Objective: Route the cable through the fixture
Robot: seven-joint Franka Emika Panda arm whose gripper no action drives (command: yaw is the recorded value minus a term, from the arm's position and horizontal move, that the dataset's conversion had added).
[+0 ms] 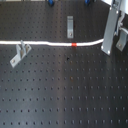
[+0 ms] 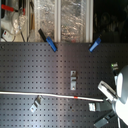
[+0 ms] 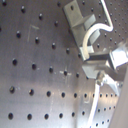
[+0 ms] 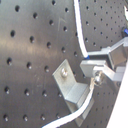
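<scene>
The hand stands at the first exterior view's right edge, low over the tabletop — a dark perforated plate — and it is clamped on the cable partway along, as both wrist views show, with the cord pinched between the fingers. From the hand the cable runs away in a nearly straight white line across the tabletop to the first exterior view's left edge, rising slightly as it nears the grip. The red band lies on the cable a short way out from the hand. One bracket stands far from the hand, beside the cable on its near side in the first exterior view; whether the cord touches it cannot be told. A second bracket sits beyond the cable, apart from it. In the wrist views a third bracket lies close under the hand — the cable curves past it. Two blue clamps show at the tabletop's far edge in the second exterior view.
</scene>
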